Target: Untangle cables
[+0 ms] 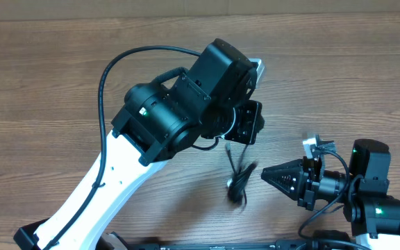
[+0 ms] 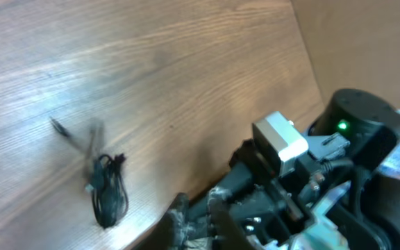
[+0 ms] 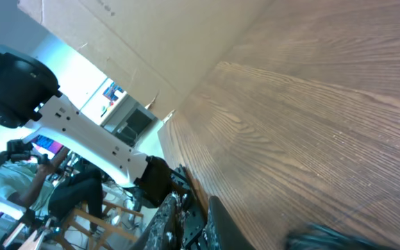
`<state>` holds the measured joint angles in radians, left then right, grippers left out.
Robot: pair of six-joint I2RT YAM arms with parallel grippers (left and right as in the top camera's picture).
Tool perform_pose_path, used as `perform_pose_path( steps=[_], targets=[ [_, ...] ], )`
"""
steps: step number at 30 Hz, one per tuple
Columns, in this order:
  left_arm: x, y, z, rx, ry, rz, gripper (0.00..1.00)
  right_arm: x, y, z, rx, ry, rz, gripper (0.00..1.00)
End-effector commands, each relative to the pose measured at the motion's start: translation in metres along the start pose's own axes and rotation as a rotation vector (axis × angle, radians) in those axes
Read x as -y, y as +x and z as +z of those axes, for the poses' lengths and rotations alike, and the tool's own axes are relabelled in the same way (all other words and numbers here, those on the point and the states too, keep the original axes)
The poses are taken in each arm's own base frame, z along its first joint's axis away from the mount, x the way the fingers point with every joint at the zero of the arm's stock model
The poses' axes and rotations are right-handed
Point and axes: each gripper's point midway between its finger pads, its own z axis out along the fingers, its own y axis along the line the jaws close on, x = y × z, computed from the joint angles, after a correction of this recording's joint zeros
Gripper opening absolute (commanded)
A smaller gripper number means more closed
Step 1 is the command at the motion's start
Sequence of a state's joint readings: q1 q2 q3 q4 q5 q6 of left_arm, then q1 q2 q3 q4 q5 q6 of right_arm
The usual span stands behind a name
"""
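Note:
The cables (image 1: pixel 238 182) are a small dark bundle of thin black cords in the air above the wooden table, blurred, with one strand running up toward my left gripper (image 1: pixel 247 126). In the left wrist view the bundle (image 2: pixel 107 191) is in the air above the wood, far left of my left gripper's fingers (image 2: pixel 197 217), which are close together with nothing between them. My right gripper (image 1: pixel 265 173) points left at the bundle from a short way to its right, and its fingers come to one tip. In the right wrist view its fingers (image 3: pixel 196 208) hold nothing. A dark blur, perhaps the cables (image 3: pixel 332 237), shows at the bottom right.
The wooden table (image 1: pixel 61 83) fills much of the view. The left arm's thick black wire (image 1: pixel 106 76) loops over the table's left part. The table's edge and the right gripper show in the left wrist view. A cardboard wall (image 3: pixel 151 42) stands behind the table.

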<state>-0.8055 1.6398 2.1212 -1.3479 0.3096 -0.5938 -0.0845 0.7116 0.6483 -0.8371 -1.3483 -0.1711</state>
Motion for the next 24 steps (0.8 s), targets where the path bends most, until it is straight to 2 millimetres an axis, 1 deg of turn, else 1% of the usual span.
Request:
perform_pose_path(
  steps=[1, 2, 3, 4, 5, 6, 8, 9, 11, 13, 16, 17, 18, 20, 24],
  targets=[
    [0.004, -0.005, -0.016, 0.059, -0.007, 0.032, 0.07, -0.002, 0.003, 0.004, -0.022, -0.003, -0.013, 0.16],
    [0.004, -0.005, -0.016, 0.059, -0.007, 0.032, 0.07, -0.001, 0.005, 0.005, -0.032, 0.006, -0.013, 0.3],
    [0.004, -0.005, -0.016, 0.059, -0.008, 0.032, 0.07, 0.0, 0.006, 0.006, -0.042, 0.013, -0.007, 0.51],
    [0.004, -0.005, -0.016, 0.058, -0.008, 0.032, 0.07, 0.001, 0.009, 0.008, -0.056, 0.022, -0.005, 0.67],
    [0.003, -0.004, -0.016, 0.057, -0.009, 0.032, 0.08, 0.002, 0.012, 0.01, -0.07, 0.035, -0.001, 0.87],
    [0.003, -0.004, -0.016, 0.056, -0.01, 0.033, 0.09, 0.006, 0.016, 0.011, -0.088, 0.061, 0.004, 0.95],
    [0.001, -0.002, -0.016, 0.046, -0.017, 0.05, 0.1, 0.019, 0.026, 0.013, -0.131, 0.143, 0.014, 0.98],
    [-0.001, 0.001, -0.016, 0.038, -0.027, 0.056, 0.12, 0.026, 0.03, 0.012, -0.15, 0.189, 0.022, 1.0],
    [-0.011, 0.006, -0.017, 0.019, -0.073, 0.047, 0.16, 0.045, 0.036, 0.009, -0.175, 0.315, 0.058, 1.0],
    [-0.024, 0.012, -0.018, 0.003, -0.137, 0.035, 0.17, 0.058, 0.036, 0.004, -0.168, 0.402, 0.094, 1.0],
    [-0.047, 0.022, -0.023, -0.022, -0.255, 0.01, 0.17, 0.064, 0.03, 0.003, -0.138, 0.438, 0.127, 1.0],
    [-0.055, 0.025, -0.025, -0.027, -0.296, -0.01, 0.15, 0.065, 0.029, 0.003, -0.132, 0.447, 0.141, 1.0],
    [-0.066, 0.029, -0.029, -0.029, -0.354, -0.048, 0.08, 0.068, 0.029, 0.002, -0.128, 0.463, 0.158, 1.0],
    [-0.079, 0.032, -0.034, -0.02, -0.429, -0.098, 0.04, 0.071, 0.032, -0.001, -0.135, 0.488, 0.177, 1.0],
    [-0.088, 0.034, -0.036, -0.019, -0.476, -0.12, 0.04, 0.079, 0.042, -0.005, -0.158, 0.539, 0.247, 1.0]
  ],
)
